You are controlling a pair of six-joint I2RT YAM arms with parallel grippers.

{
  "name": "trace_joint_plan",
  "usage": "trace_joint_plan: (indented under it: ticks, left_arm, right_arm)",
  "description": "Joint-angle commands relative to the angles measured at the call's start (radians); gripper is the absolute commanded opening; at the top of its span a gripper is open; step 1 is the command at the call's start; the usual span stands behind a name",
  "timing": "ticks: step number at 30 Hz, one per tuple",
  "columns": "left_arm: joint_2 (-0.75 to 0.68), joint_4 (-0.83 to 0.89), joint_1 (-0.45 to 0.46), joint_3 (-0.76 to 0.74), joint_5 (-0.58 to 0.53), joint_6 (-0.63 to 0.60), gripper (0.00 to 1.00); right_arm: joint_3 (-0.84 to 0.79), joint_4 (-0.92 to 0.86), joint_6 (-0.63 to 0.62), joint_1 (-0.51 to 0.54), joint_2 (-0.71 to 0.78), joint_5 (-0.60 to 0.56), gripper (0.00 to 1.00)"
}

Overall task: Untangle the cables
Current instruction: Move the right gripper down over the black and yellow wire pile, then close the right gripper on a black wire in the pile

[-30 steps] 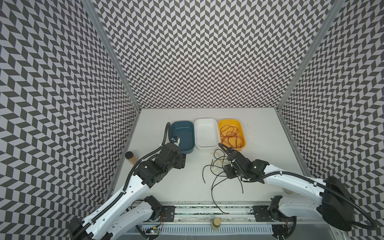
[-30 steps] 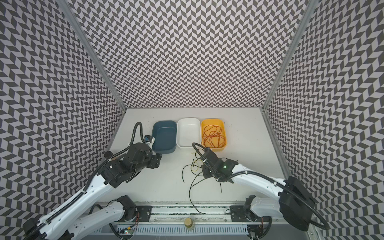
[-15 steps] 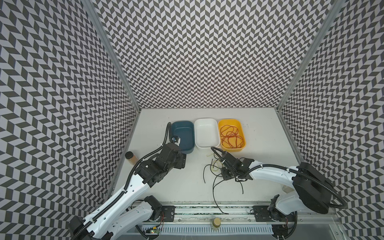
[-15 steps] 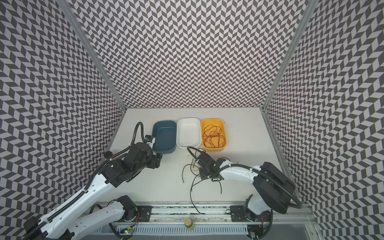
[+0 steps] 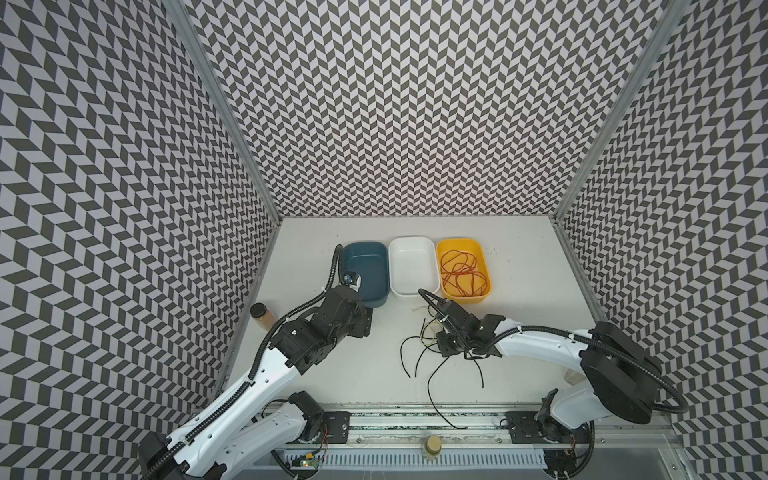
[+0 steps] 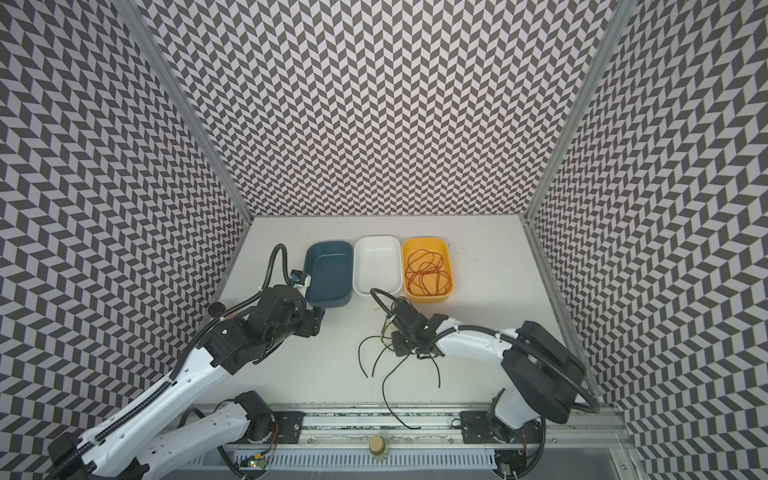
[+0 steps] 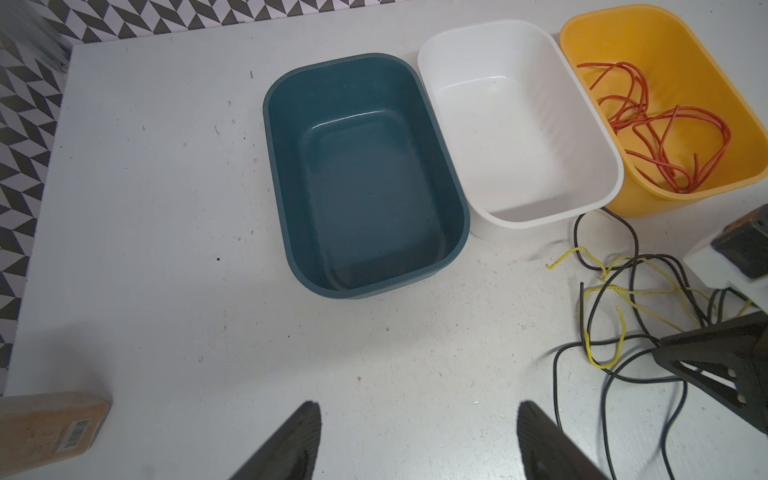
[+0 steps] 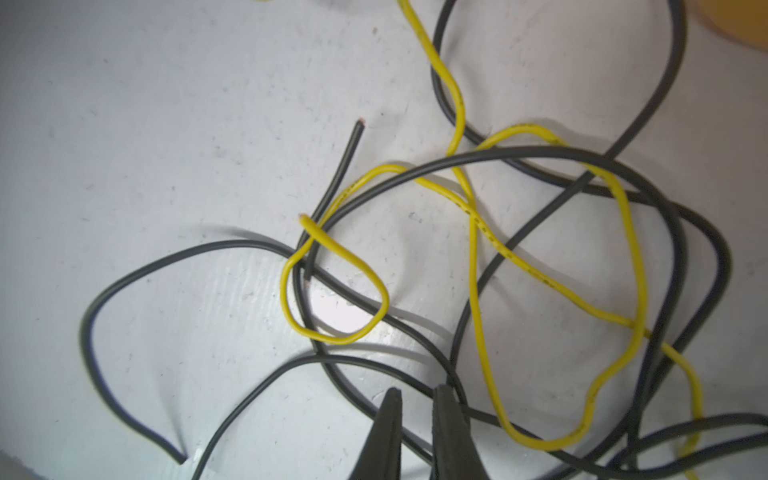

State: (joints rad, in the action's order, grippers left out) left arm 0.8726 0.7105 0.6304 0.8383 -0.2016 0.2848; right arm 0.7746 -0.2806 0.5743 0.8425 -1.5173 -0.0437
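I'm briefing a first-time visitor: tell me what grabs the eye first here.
The black-and-white zigzag walls enclosing the cell dominate. On the white table lies a tangle of black and yellow cables, the right tool low over it. Behind it, an orange-red cable coils inside the yellow tray.

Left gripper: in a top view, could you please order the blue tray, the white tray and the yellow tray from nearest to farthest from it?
1. Blue tray: left end of the row, just beyond the left gripper.
2. White tray: middle of the row.
3. Yellow tray: right end of the row, across the table's middle.
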Motion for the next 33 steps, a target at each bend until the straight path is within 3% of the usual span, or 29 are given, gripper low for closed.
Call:
trace_joint_plan:
  ticks: [1, 4, 12, 14, 16, 20, 23, 26, 33]
  left_arm:
    - [-0.004, 0.003, 0.007, -0.004, -0.019, -0.009, 0.77]
    - [-0.007, 0.003, 0.008, -0.004, -0.021, -0.009, 0.77]
    - [-0.015, 0.004, 0.010, -0.005, -0.025, -0.009, 0.76]
    - [-0.018, 0.006, 0.014, -0.007, -0.030, -0.009, 0.77]
    - [-0.014, 0.006, 0.024, -0.008, -0.021, -0.009, 0.77]
    - [-0.001, 0.011, 0.045, -0.003, -0.007, -0.007, 0.77]
    - [0.000, 0.008, 0.055, -0.005, -0.010, -0.010, 0.77]
    - [-0.003, 0.012, 0.055, -0.002, -0.023, -0.010, 0.77]
    - [-0.005, 0.015, 0.057, -0.004, -0.039, -0.010, 0.77]
  right_arm:
    - [0.025, 0.043, 0.002, 0.006, -0.003, 0.049, 0.09]
    - [0.040, 0.058, -0.002, 0.006, 0.002, 0.078, 0.00]
    - [0.133, 0.094, -0.041, 0.009, 0.018, 0.216, 0.00]
    - [0.168, 0.038, -0.062, 0.009, 0.046, 0.175, 0.00]
    - [0.175, -0.028, -0.052, 0.006, 0.094, 0.053, 0.00]
    - [0.155, -0.123, -0.051, 0.000, 0.151, -0.054, 0.32]
    - [0.112, -0.160, -0.034, 0.000, 0.187, -0.094, 0.46]
    - [0.049, -0.153, -0.027, -0.001, 0.212, -0.090, 0.52]
    - [-0.063, -0.080, 0.006, 0.006, 0.184, -0.063, 0.56]
